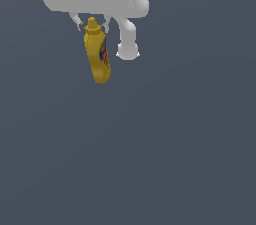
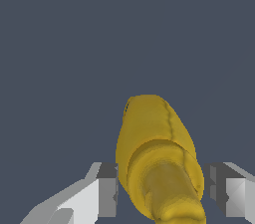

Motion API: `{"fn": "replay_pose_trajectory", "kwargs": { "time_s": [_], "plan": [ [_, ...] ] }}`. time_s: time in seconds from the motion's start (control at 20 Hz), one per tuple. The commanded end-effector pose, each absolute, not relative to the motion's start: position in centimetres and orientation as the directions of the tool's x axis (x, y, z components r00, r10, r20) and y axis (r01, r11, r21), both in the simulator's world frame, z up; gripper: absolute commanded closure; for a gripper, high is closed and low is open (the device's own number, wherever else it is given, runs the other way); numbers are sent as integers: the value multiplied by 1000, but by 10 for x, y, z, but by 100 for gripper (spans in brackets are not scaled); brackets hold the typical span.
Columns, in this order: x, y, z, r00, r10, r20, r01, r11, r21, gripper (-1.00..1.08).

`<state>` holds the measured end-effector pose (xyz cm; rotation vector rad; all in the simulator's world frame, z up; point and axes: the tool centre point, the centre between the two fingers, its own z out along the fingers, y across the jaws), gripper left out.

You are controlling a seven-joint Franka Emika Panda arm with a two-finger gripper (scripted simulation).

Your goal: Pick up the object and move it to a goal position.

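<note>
One bottle (image 1: 97, 55) in play, no goal marker visible in either view. Exterior view: the yellow bottle hangs below the gripper (image 1: 93, 25), nozzle cap up between the fingers (image 1: 79, 24), body tilted slightly with the label facing the exterior view's right; nothing appears to touch it from beneath, so pickup looks done and the carry to the goal is what remains, though how much cannot be judged. Wrist view: looking down the bottle (image 2: 154, 153) from cap to base, gripper (image 2: 162, 190) pads sit either side of the shoulder. One pad (image 2: 107, 190) touches the bottle; the other shows a thin gap, so full clamping is likely but unconfirmed here. Only the exterior view shows the label clearly.
</note>
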<state>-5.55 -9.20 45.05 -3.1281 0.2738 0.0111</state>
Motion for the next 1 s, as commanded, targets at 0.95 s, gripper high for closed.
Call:
{"fn": "replay_pose_trajectory", "kwargs": {
  "time_s": [0.95],
  "plan": [
    [-43,-146,542,985,-173,0,-173,-985,0,108]
  ]
}}
